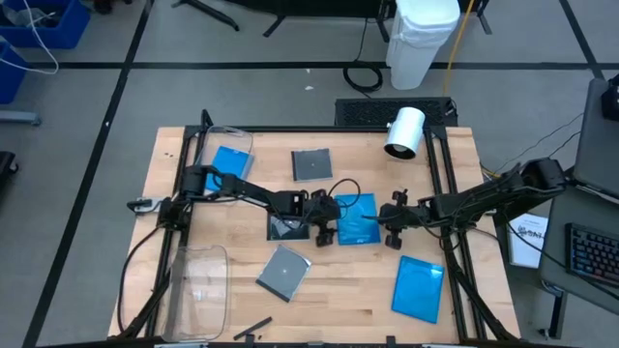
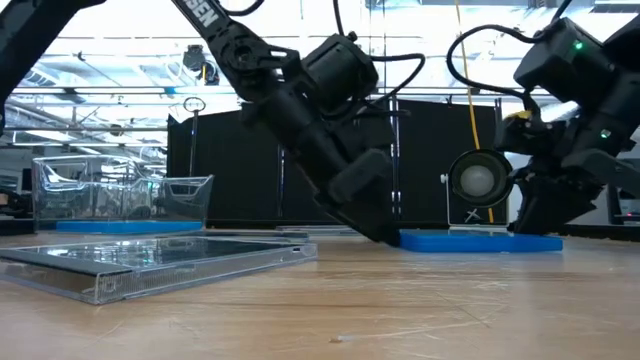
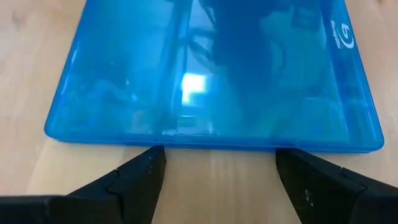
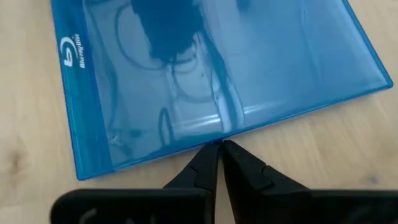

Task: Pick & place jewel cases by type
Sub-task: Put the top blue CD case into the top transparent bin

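Left gripper [image 3: 214, 180]: fingers spread wide, empty, at one edge of the blue jewel case [image 1: 356, 218] near the table's middle.
Right gripper [image 4: 221, 158]: fingers nearly together, tips at the opposite edge, gripping nothing.
Case handling: likely light, stiff, smooth and slippery, brittle plastic; lying flat, best taken by its thin edge.
Other cases: blue one [image 1: 418, 287] by the table's [image 1: 329, 309] front right corner, blue one in the clear bin [image 1: 224, 159] at the rear left, grey ones [image 1: 311, 164] behind and in front [image 1: 283, 272].
Obstruction: both grippers crowd one case; dark case [image 1: 286, 226] lies under the left arm.
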Controlling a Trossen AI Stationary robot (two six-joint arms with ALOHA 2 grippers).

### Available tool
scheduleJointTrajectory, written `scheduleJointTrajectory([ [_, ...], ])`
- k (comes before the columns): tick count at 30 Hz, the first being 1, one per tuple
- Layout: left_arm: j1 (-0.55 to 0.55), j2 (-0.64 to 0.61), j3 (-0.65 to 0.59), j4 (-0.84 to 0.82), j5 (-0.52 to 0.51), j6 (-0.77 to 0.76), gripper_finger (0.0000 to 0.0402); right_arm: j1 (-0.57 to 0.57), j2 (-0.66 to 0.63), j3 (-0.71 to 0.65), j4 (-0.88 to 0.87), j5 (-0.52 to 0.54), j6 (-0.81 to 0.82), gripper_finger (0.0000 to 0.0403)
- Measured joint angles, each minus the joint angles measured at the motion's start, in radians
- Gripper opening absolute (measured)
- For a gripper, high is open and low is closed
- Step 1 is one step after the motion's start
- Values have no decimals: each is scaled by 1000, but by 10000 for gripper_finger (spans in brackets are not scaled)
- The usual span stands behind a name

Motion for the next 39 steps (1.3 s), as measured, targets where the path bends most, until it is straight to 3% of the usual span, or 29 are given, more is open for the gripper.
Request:
scheduleJointTrajectory([
  [14, -1, 0, -3, -16, 6, 25, 308, 3, 0, 9, 59, -67, -29, 87],
  [28, -1, -1, -3, -54, 3, 18, 308, 45, -8, 28, 50, -54, -10, 78],
  [36, -8, -1, -3, -63, -2, 25, 308, 77, -77, 28, 51, -54, -10, 78],
  [39, -8, 2, 0, -40, -8, 11, 308, 87, -107, 46, 141, -62, -14, 77],
])
